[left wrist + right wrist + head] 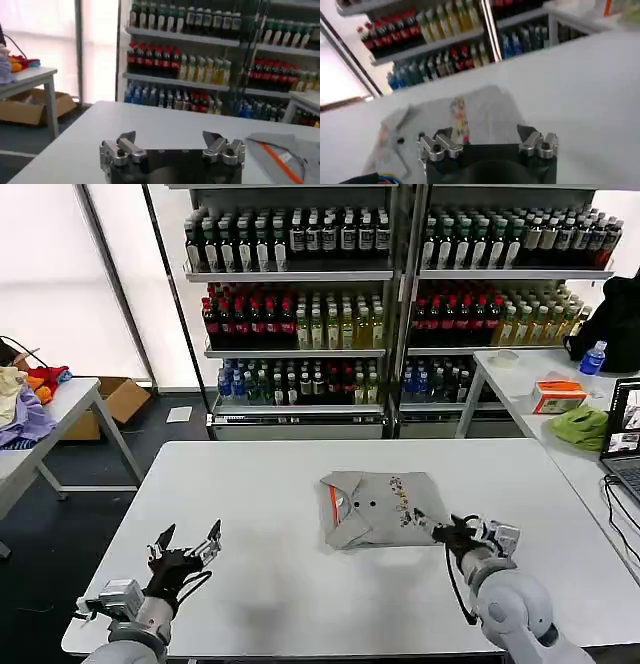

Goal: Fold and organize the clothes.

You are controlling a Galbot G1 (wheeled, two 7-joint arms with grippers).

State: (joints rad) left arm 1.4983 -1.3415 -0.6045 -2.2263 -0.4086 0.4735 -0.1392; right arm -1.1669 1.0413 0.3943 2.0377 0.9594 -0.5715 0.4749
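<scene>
A light grey shirt [378,507] lies folded into a rectangle at the middle of the white table [300,474], its red-orange lined collar to the left and a small multicoloured print on the chest. My right gripper [446,531] hovers open at the shirt's front right corner; its wrist view shows the shirt [470,112] and print just beyond the right gripper [485,132]. My left gripper [188,540] is open over bare table near the front left, well apart from the shirt. From the left wrist, the left gripper [172,137] is empty and the shirt [287,152] lies off to one side.
Drink shelves [390,294] stand behind the table. A side table on the right holds a lime-green bundle [580,427], an orange box [559,396] and a laptop [622,434]. Another table [50,424] at left carries coloured fabrics, with a cardboard box [110,404] behind it.
</scene>
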